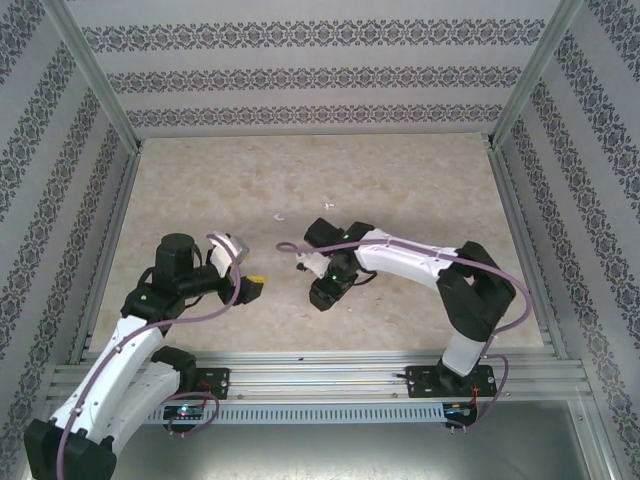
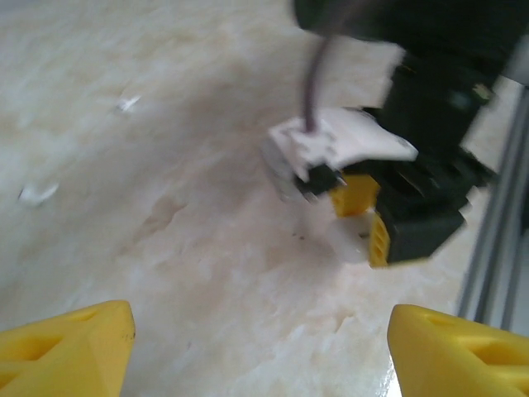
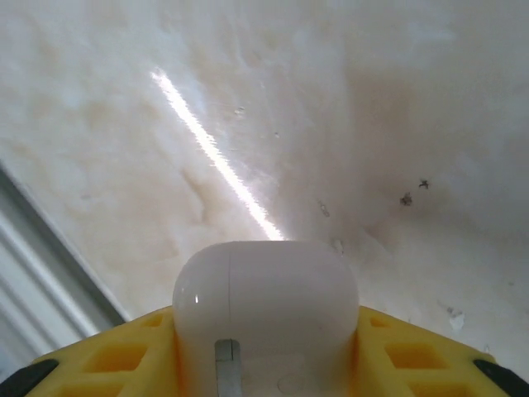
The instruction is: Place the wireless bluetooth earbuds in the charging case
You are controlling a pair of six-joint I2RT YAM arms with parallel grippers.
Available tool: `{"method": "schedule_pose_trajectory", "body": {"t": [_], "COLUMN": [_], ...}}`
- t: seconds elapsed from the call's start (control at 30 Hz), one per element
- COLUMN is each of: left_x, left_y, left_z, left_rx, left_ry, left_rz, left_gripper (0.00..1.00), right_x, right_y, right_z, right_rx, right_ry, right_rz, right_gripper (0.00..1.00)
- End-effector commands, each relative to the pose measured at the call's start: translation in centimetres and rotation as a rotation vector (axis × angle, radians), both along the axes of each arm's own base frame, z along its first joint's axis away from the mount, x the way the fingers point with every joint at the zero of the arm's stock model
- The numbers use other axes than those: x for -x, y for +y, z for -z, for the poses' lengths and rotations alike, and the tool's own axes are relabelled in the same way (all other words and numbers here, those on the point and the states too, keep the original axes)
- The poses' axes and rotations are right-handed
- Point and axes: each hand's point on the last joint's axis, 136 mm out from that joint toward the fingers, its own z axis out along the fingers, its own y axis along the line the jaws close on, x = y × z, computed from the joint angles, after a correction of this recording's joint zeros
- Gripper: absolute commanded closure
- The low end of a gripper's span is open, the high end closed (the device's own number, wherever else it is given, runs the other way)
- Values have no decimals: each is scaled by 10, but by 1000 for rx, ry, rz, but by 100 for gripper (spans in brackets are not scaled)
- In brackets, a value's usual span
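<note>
White charging case (image 3: 266, 302) — clamped, right gripper (image 3: 266, 357)

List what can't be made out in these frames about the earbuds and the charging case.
1. Charging case: in the right wrist view the bottom edge cuts off its near end. In the top view the right gripper covers it.
2. Earbuds: blur in the left wrist view hides their shape and which way they lie. In the top view they are too small.
3. Case lid: whether it is open or closed cannot be told.
</note>
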Motion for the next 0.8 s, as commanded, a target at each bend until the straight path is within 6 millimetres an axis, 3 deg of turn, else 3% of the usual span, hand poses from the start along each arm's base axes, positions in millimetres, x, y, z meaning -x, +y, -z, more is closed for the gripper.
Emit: {"method": "schedule_pose_trajectory", "body": {"t": [0.0,0.2,0.43,0.6,0.77], "left_x": [18,19,33,34,30], "left_y": [-18,-28,-50,-68,-85], "left_z": [-32,-52,-44,-44,-46], "left_rx": [30,60,0,-48,-60], "left_ry": [-302,-432,-451,-513,-567], "left_rz": [237,306,477,542,576], "left_gripper": [23,25,25,25,24], "right_x": [16,23,24,22,19], "right_y": [10,22,30,36,39], "right_z": [-42,-96,-141,-157,-158], "right_rx": [-170,-374,-522,-567,-557], "right_ry": [114,231,290,326,352], "right_rz": [-18,-6,-10,-20,-21], "right_gripper": [63,62,62,61,60]}}
